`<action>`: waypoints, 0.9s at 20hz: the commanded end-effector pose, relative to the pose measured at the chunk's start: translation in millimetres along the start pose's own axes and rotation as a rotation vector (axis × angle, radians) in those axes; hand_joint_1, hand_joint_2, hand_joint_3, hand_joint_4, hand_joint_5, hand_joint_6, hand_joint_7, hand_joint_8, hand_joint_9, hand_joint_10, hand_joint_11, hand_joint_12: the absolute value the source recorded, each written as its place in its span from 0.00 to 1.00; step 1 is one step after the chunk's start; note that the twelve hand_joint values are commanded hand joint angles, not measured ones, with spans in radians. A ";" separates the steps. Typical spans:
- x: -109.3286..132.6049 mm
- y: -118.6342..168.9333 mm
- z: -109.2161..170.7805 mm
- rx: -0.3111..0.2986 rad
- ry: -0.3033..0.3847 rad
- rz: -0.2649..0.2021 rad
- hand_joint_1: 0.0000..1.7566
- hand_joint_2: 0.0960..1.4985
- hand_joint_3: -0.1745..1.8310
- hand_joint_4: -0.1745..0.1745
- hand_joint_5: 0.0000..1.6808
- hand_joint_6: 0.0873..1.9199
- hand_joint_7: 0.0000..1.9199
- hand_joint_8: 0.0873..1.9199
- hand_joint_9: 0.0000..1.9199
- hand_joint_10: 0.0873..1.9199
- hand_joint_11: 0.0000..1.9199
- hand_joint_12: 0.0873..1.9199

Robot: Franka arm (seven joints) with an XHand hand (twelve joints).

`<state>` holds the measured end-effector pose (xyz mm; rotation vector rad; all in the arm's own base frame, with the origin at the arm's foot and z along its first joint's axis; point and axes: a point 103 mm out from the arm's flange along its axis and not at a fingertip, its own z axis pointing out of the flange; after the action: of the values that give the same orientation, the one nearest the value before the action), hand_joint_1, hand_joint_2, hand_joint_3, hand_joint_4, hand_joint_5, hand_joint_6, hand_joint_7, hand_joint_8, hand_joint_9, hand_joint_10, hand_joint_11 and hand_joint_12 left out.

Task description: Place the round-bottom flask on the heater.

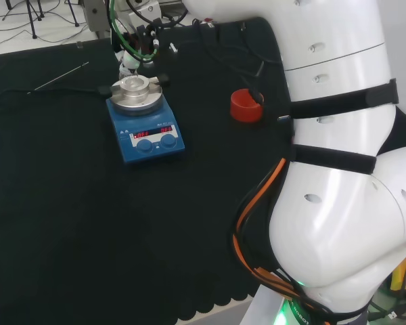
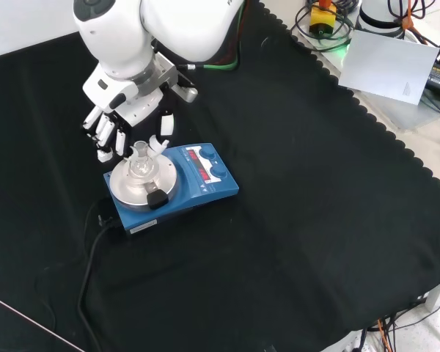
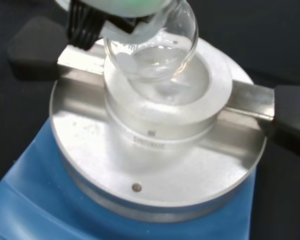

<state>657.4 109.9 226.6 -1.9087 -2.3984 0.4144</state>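
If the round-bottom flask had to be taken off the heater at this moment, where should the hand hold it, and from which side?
Probably by the neck, from above. The round-bottom flask has its bulb largely above the well of the metal block on the heater, with the neck leaning above it. The hand sits just behind it in the front view.

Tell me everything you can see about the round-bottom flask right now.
The round-bottom flask is clear glass with a round bulb and a short neck; whether it holds anything cannot be told. In the wrist view its bulb sits in the bowl of the metal block on the blue heater, leaning rather than fully upright. In the front view its neck rises above the round plate. The robot hand is close beside it, with fingertips near the neck; whether they touch the glass is unclear.
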 end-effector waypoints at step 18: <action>-7.2 2.1 15.1 0.032 -0.003 0.008 0.62 0.40 0.49 1.00 0.67 0.50 0.28 0.26 0.34 0.25 0.13 0.67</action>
<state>658.3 99.9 212.8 -1.9125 -2.3713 0.4547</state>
